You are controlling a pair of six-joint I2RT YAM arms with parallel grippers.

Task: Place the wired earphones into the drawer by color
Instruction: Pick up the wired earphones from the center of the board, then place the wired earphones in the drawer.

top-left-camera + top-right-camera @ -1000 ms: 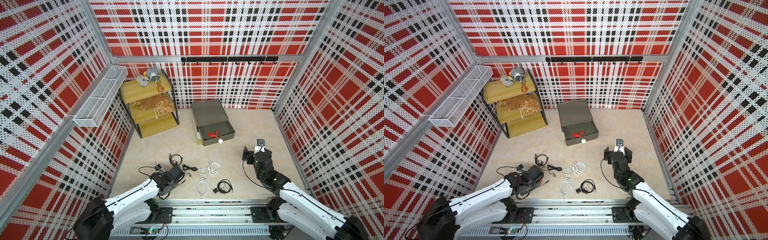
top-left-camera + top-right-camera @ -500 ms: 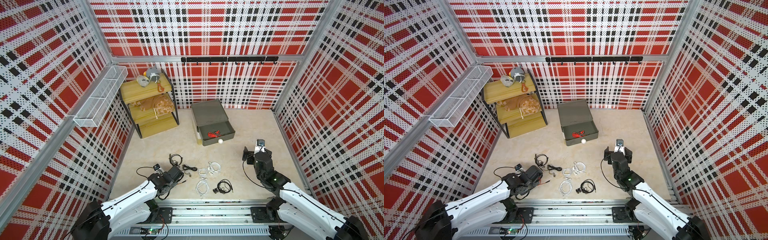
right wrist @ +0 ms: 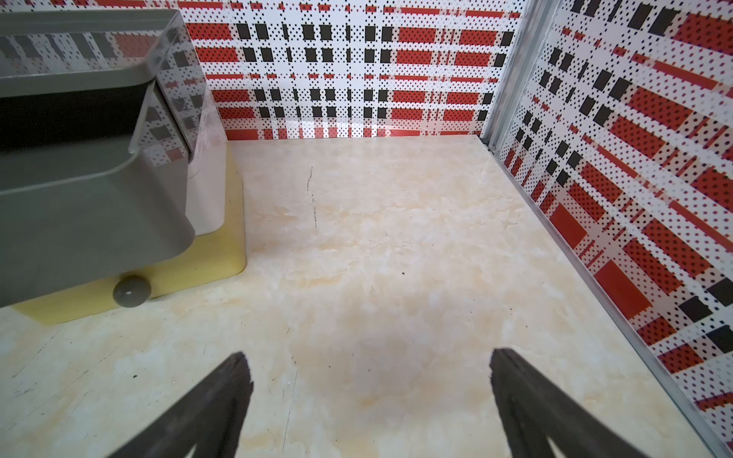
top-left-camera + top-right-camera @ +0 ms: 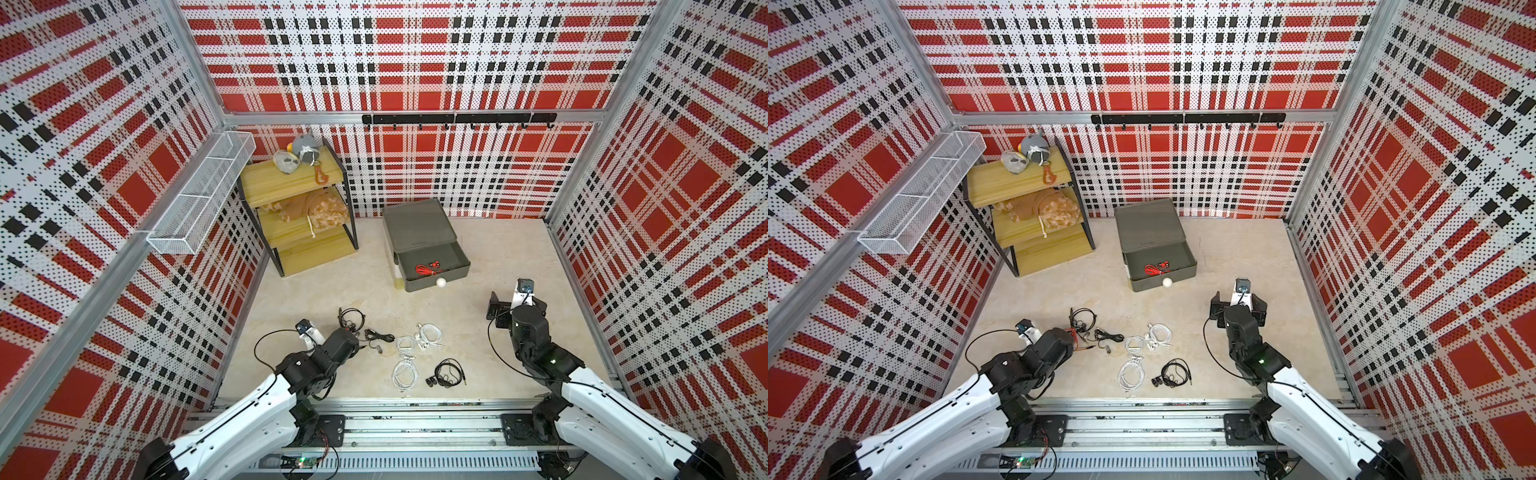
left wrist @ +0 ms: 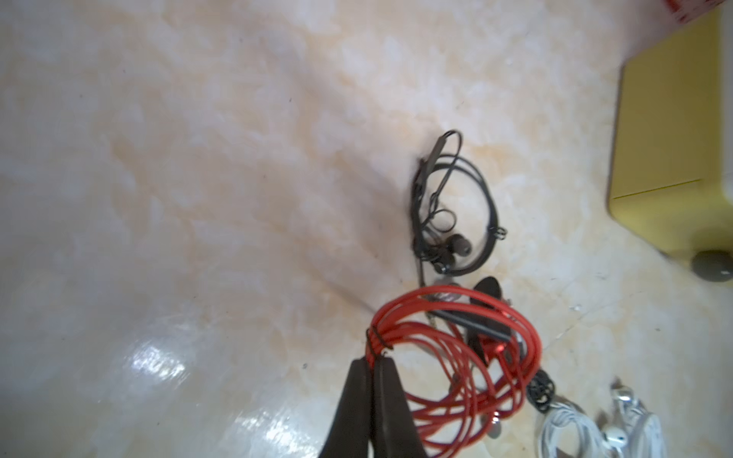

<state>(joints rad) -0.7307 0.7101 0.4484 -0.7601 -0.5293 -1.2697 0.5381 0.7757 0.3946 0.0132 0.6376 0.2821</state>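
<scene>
1. Since a second ago the left gripper (image 5: 373,363) has closed, pinching the red earphones (image 5: 460,349) at their tie; they look light, limp and tangle-prone.
2. Black earphones (image 5: 456,248) and white earphones (image 4: 430,334) lie close by on the table (image 4: 311,299). A dark cable (image 5: 476,326) crossing the red coil could snag.
3. Right gripper (image 3: 367,357) gapes wide, empty.
4. Farthest, the drawer (image 4: 417,226) has its top tier open, with a second red set (image 4: 428,269) inside.

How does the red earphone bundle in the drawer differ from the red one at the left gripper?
The red bundle in the drawer lies inside the open dark grey tier; the held red bundle is outside it, near a black bundle. The left gripper is shut on the held red bundle by its black tie; the red bundle in the drawer is touched by nothing. Both are red coiled cable.
</scene>
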